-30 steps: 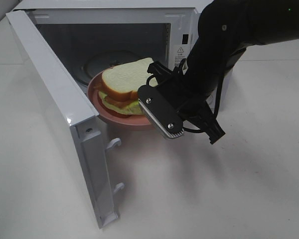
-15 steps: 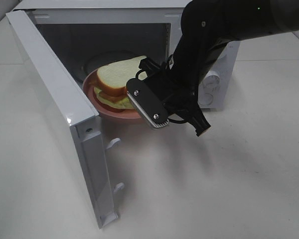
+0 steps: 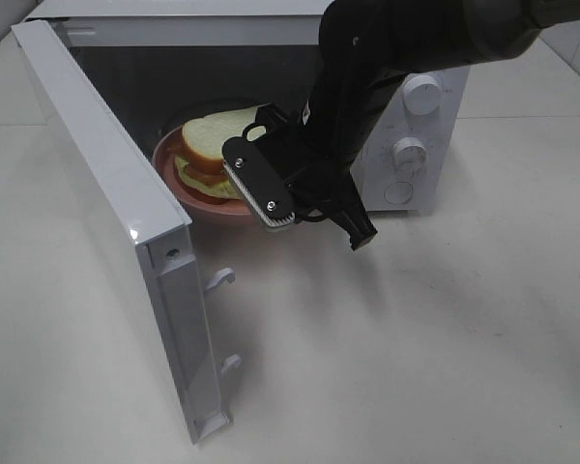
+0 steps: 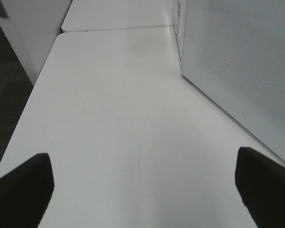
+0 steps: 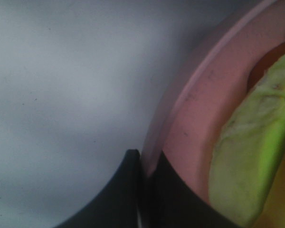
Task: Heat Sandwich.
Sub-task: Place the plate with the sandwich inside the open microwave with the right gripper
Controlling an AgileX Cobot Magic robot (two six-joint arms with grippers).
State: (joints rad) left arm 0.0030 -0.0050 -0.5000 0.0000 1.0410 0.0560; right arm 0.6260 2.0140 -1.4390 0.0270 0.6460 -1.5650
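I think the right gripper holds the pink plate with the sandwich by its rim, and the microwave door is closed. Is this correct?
No: the microwave door stands open, as the exterior high view shows. The rest holds: the right gripper is shut on the rim of the pink plate carrying the sandwich.

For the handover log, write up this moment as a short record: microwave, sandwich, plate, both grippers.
Microwave: door open wide
Sandwich: on the pink plate, at the oven's opening
Right gripper: shut on the plate's rim
Left gripper: open, holding nothing, over the table beside the oven
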